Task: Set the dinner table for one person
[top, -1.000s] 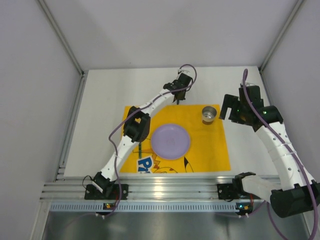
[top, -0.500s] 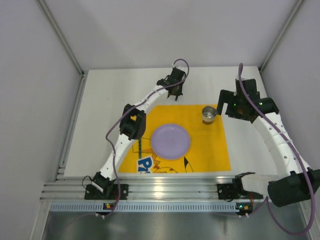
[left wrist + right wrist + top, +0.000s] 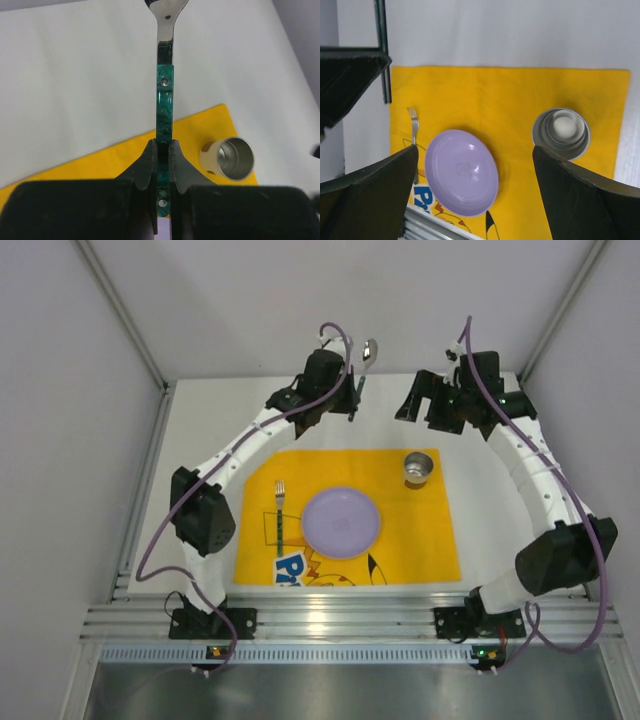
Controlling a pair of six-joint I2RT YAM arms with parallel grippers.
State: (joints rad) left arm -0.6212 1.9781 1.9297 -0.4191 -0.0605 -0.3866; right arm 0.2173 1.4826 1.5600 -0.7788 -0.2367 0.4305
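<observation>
A: Entry one, left gripper (image 3: 162,146): change?
B: Raised and moved farther back; green-handled steel spoon (image 3: 164,90) now shows in its jaws. Elbow swung left, uncovering green-handled steel fork (image 3: 281,515).
A: Entry two, right gripper (image 3: 425,408)?
B: Withdrawn farther back from small steel cup (image 3: 418,468).

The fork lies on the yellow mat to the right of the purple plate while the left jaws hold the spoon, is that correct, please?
Not quite: the top external view shows the fork on the yellow mat to the left of the purple plate, not the right. The left gripper does hold the spoon in its jaws.
</observation>
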